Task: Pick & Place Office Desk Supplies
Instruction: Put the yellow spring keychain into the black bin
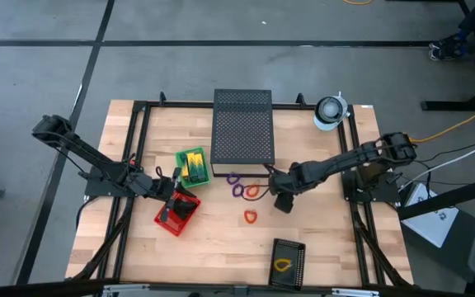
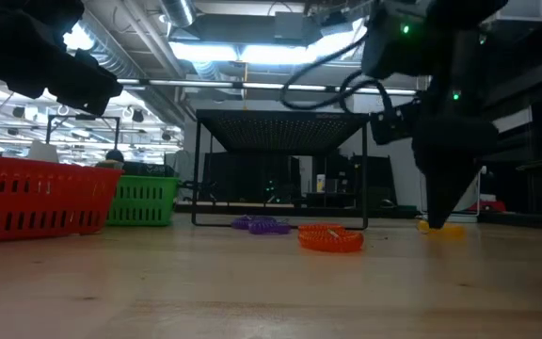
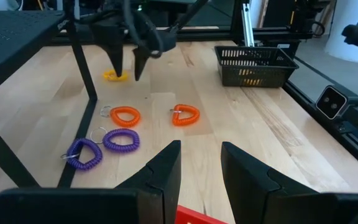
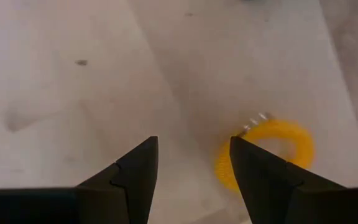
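My right gripper [image 4: 194, 149] is open and points down just above the table, in front of the black perforated box [image 1: 242, 128]. A yellow coil ring [image 4: 272, 149] lies flat on the wood under one of its fingers and also shows in the left wrist view [image 3: 114, 76]. Two purple rings [image 3: 101, 146] and two orange rings [image 3: 124, 116] lie flat on the table near the box. My left gripper [image 3: 201, 152] is open and empty above the red basket [image 1: 177, 213]. The green basket [image 1: 192, 165] holds yellow-and-green boxes.
A small black basket [image 1: 288, 262] with a yellow ring inside stands near the front edge. A white round object [image 1: 331, 111] sits at the far right corner. Black frame rails [image 1: 130, 157] run along the table's sides. Bare wood lies between the rings and the black basket.
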Controlling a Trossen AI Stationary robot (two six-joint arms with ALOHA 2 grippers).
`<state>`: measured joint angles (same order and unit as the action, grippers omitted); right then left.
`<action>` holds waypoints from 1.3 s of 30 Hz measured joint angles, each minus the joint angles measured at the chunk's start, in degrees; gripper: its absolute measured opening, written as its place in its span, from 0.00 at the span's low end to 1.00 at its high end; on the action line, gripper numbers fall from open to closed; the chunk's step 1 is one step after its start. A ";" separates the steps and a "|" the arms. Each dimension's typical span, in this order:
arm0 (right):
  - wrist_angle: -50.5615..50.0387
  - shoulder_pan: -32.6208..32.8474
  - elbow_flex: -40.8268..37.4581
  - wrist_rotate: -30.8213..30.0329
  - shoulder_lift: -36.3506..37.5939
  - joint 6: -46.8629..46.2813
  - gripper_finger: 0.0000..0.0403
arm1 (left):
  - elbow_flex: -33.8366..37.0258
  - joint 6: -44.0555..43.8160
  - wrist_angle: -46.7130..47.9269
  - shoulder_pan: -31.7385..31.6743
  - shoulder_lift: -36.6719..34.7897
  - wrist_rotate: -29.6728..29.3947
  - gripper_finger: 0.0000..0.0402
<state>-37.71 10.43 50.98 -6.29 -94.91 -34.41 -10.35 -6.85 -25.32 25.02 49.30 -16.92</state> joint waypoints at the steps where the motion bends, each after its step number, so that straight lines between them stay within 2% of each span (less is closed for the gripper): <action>1: -0.06 -0.65 -0.25 -0.10 0.00 0.48 0.50 | 0.00 0.00 0.00 0.00 0.00 -0.03 0.27; 16: 2.58 -5.42 -3.26 -0.86 0.26 3.87 0.48 | 0.00 0.19 1.63 0.00 0.00 -0.10 0.27; 20: 3.32 -5.47 -3.30 -1.44 0.18 3.90 0.37 | 0.00 -0.04 1.75 0.00 0.00 -0.10 0.27; 26: 4.77 -5.57 -3.37 -1.63 0.11 3.97 0.06 | 0.00 -0.33 1.73 0.01 0.00 -0.10 0.27; 31: 6.51 -5.13 -3.41 -0.11 0.09 3.49 0.09 | 0.00 -0.48 1.68 0.00 0.00 -0.10 0.27; 36: 9.48 -2.56 -1.78 4.75 -0.02 3.32 0.05 | 0.00 -0.48 1.62 0.00 0.00 -0.10 0.27; 39: 9.59 -0.27 1.01 5.61 -0.02 3.00 0.05 | 0.00 -0.49 1.62 0.00 0.00 -0.08 0.27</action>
<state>-28.13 10.16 51.99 -0.68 -94.94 -31.41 -10.35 -7.35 -23.70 25.02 49.30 -17.00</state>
